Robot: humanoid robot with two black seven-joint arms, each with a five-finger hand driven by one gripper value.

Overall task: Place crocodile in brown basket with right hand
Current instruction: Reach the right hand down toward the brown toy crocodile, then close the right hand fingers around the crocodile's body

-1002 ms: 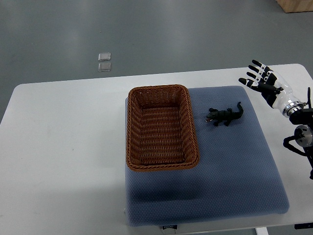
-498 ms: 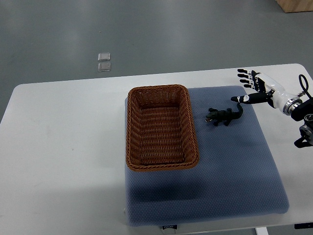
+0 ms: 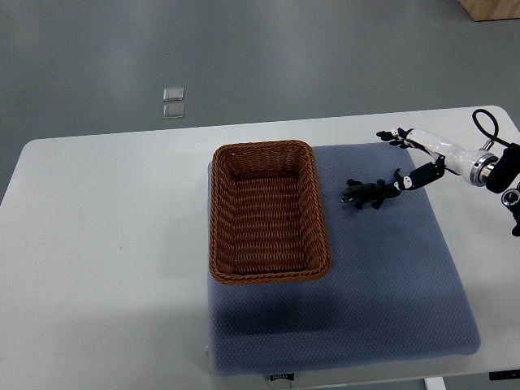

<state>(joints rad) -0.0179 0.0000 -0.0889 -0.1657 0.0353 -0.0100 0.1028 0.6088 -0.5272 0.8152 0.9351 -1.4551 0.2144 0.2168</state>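
In from the right edge, right hand [image 3: 424, 151] open, fingers [image 3: 392, 135] spread and pointing left, gripping nothing; thumb [image 3: 418, 176] angled down to the tail end of the crocodile [image 3: 370, 192], touching or just short of it, hard to tell. Dark toy crocodile flat on the blue pad [image 3: 390, 284], head to the left, just right of the brown wicker basket [image 3: 269, 148] and outside it. Basket on the pad's left part, long sides running near to far. Pad on the white counter [image 3: 106, 244]. Beyond the counter's far edge, on the grey floor [image 3: 325, 57], two small clear squares [image 3: 173, 104].
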